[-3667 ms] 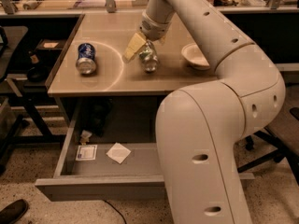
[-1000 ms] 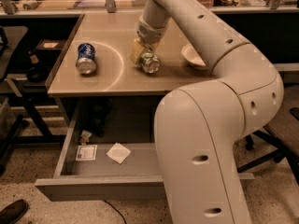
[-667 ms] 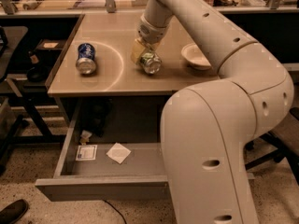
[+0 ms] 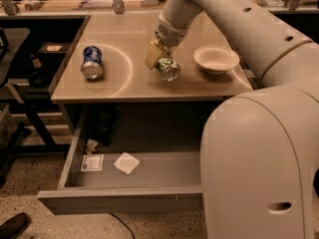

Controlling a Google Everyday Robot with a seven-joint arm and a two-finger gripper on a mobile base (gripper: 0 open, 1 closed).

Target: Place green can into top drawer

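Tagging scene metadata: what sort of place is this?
Probably an office or lab: beige-topped desk with an open grey top drawer, cluttered workbench behind, speckled floor. The gripper is at the green can, mid-desk.

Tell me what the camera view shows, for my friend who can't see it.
The robot's gripper is at the green can on the beige desk, between a blue can and a white bowl. Below, the top drawer is pulled open, with paper scraps inside.

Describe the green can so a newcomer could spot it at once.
On the beige desk top, look between the blue can at left and the white bowl at right. The green can is the one at the gripper, green-sided with a silver end, not blue.
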